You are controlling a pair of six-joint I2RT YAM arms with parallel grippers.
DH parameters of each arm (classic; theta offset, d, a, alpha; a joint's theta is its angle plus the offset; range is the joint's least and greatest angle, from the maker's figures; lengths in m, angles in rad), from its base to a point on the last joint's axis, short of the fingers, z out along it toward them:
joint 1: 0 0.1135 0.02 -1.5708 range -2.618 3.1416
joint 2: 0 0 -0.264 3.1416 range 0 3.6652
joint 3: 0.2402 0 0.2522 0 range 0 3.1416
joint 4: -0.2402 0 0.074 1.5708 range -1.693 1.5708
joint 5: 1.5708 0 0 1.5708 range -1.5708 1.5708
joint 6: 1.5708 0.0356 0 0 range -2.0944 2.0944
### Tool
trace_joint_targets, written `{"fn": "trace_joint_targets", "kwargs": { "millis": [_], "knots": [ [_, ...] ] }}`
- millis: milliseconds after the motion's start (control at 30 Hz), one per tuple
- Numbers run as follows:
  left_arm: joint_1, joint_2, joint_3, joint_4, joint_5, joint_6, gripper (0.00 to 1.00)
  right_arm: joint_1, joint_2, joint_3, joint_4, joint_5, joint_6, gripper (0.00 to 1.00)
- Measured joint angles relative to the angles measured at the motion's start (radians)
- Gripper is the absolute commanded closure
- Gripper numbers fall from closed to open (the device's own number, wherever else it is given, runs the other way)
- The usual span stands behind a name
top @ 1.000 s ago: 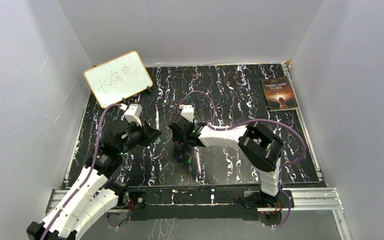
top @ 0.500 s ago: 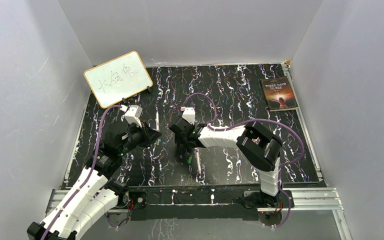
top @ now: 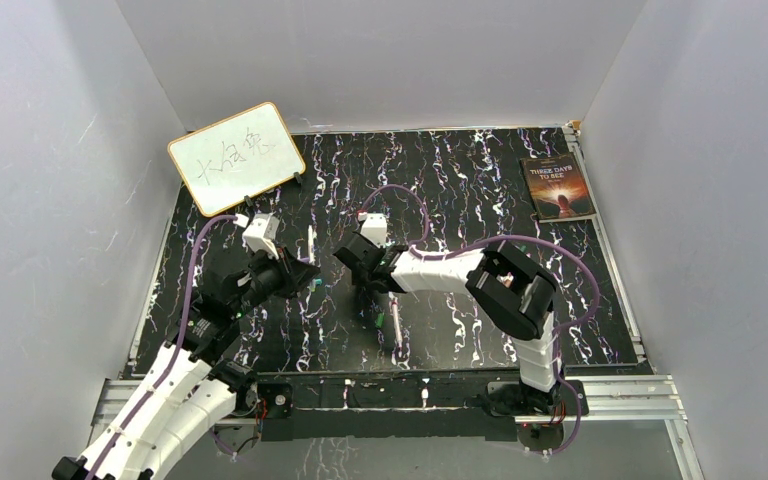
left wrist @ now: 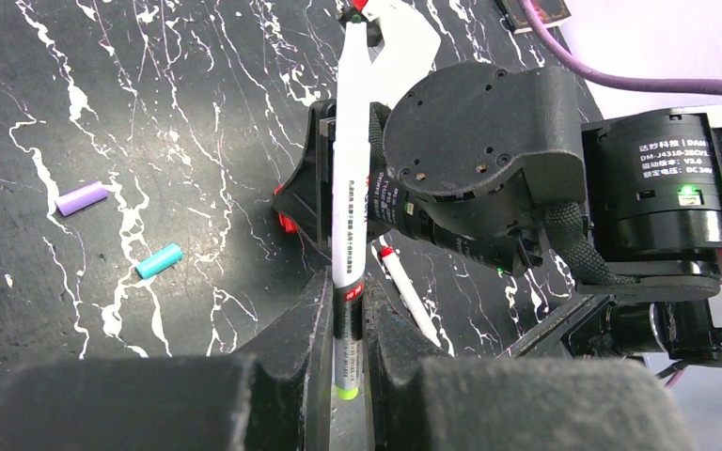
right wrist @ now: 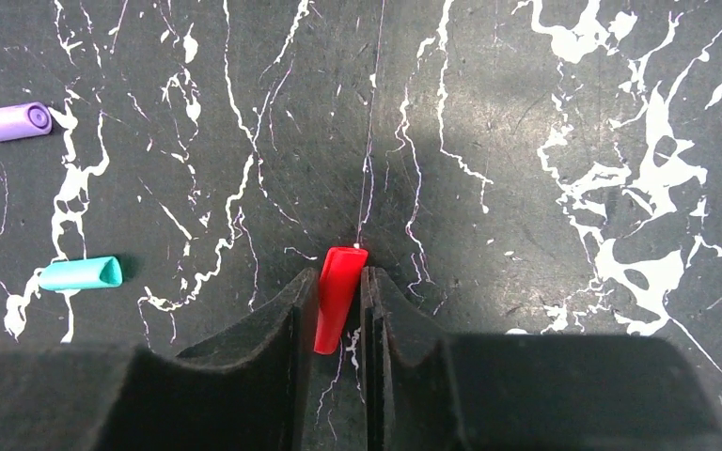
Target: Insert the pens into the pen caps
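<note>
Pen (left wrist: 350, 188), white-barrelled, clenched in left pincer (left wrist: 348, 301), red cap (right wrist: 337, 296) clenched in right pincer (right wrist: 339, 279)

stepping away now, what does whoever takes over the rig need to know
Left hand: shut on a white-barrelled marker pen.
Right hand: shut on the red plastic pen cap.
Loose on the table: purple plastic cap, teal plastic cap, second white pen with red tip.
Done: one pen and one cap gripped; none of these caps fitted yet.
Left: join the held pair, then the rest.
</note>
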Motion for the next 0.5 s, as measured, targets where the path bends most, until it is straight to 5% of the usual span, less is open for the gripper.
{"fn": "trace_joint_targets", "kwargs": {
  "millis": [300, 500],
  "knots": [
    [0.0, 0.001, 0.0, -0.008, -0.009, 0.0, 1.0, 0.0, 0.01, 0.013, -0.01, 0.012, 0.002, 1.0],
    [0.0, 0.029, 0.06, -0.024, -0.014, 0.0, 1.0, 0.0, 0.006, 0.009, -0.007, 0.012, 0.003, 1.0]
  ]
}}
